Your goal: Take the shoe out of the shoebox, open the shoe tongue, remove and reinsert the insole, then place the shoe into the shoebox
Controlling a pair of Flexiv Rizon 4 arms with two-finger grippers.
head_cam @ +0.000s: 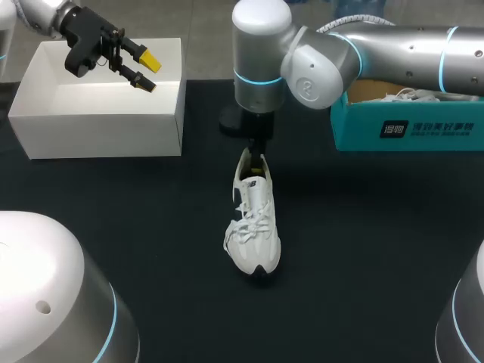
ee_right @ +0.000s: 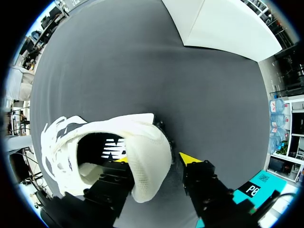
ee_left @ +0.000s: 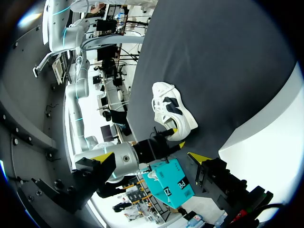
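The black table (head_cam: pixel 363 242) fills the scene. My right arm (head_cam: pixel 378 49) comes in from the right and reaches past the middle, while my left arm (head_cam: pixel 45 15) stays at the far left corner. An open white box (head_cam: pixel 98 121) stands on the far left of the table, and the teal shoebox (head_cam: pixel 408 128) stands at the far right with white laces showing inside it. The white shoe (head_cam: pixel 255 219) stands upright on its sole near the middle of the table, well apart from both boxes. Its long axis runs from far to near. The heel is at the far end, and the dark-tipped toe points towards the near edge, angled a little to the right. The right gripper (ee_right: pixel 152 158) is at the heel, one finger down inside the shoe's opening and the other outside the back. It is still partly open around the heel wall, with a gap to the outer finger. The left gripper (head_cam: pixel 148 72) hangs over the white box with its fingers spread and nothing between them.
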